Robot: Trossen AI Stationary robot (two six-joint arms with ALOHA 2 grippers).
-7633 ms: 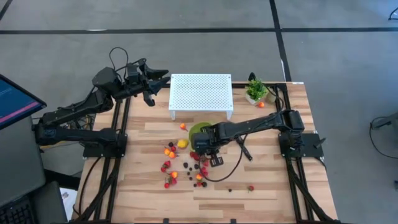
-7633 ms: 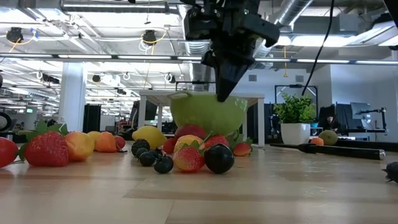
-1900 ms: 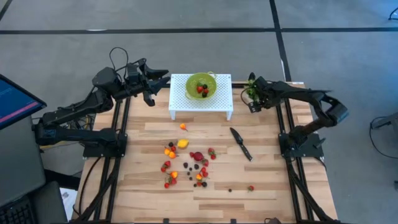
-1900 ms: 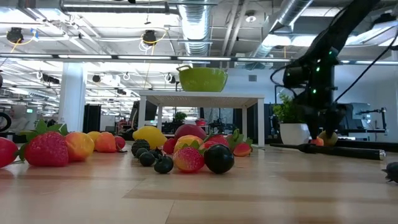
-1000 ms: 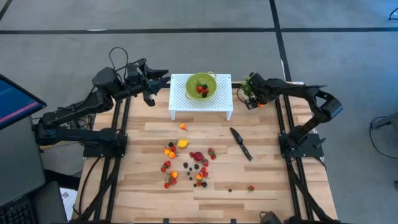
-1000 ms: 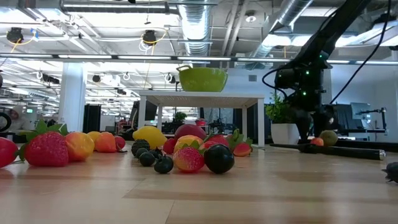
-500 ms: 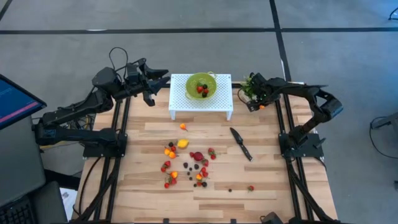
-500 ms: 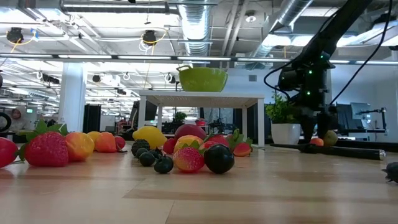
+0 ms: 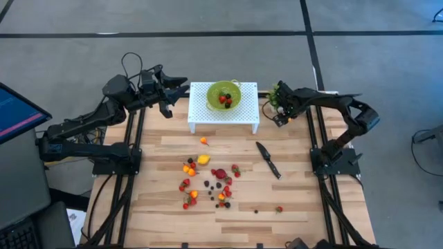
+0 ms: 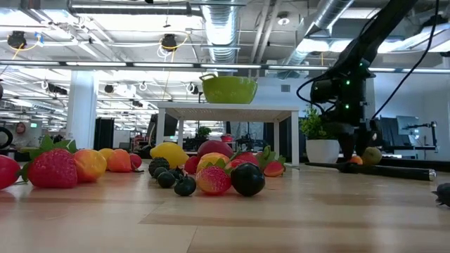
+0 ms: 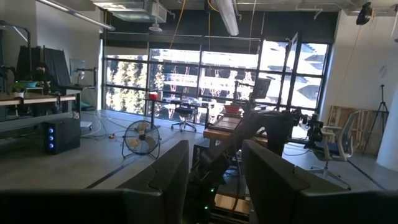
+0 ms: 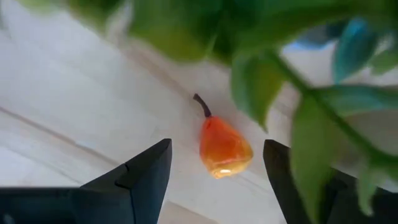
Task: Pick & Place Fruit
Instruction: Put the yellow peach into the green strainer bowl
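1. The target fruit, a small orange pear (image 12: 224,148) with a dark stem, is lying on the table's back right corner, just beside the potted plant (image 10: 320,137).
2. Your right gripper (image 12: 217,171) is hovering over it with fingers spread wide, 1 on each side, gripping nothing.
3. The green bowl (image 9: 224,94) is sitting on the white perforated stand (image 9: 208,109) and is holding a few red and dark pieces already.
4. Most fruit is lying loose mid-table (image 9: 208,178), near the black knife (image 9: 267,159); judge the task far from finished.
5. Your left gripper (image 11: 214,180) is waiting raised at the back left, fingers part open, empty.
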